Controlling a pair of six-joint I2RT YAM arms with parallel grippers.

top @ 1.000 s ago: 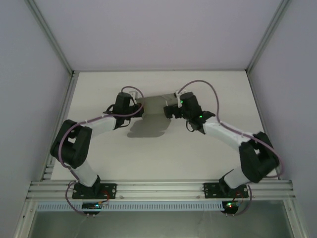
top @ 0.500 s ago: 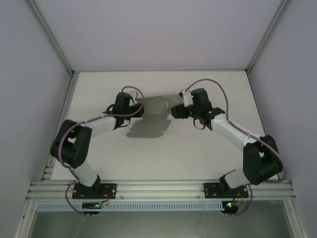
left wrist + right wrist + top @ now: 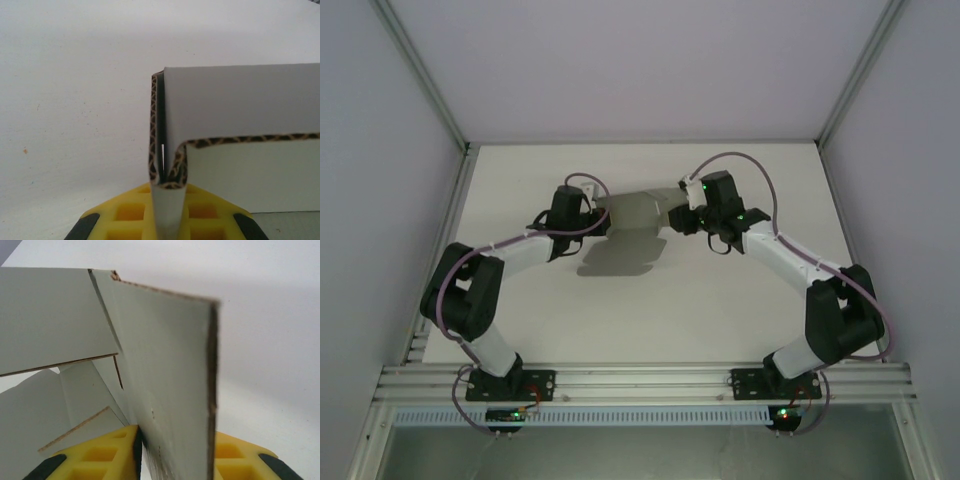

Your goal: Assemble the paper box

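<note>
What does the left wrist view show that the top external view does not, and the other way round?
Left wrist view: the corrugated edge of the box, with a flap folded double and pinched between the yellow fingers of the left pincer. Top view: the right pincer at the box's other end, and the box's shadow. Shared: the grey box and the white table.
</note>
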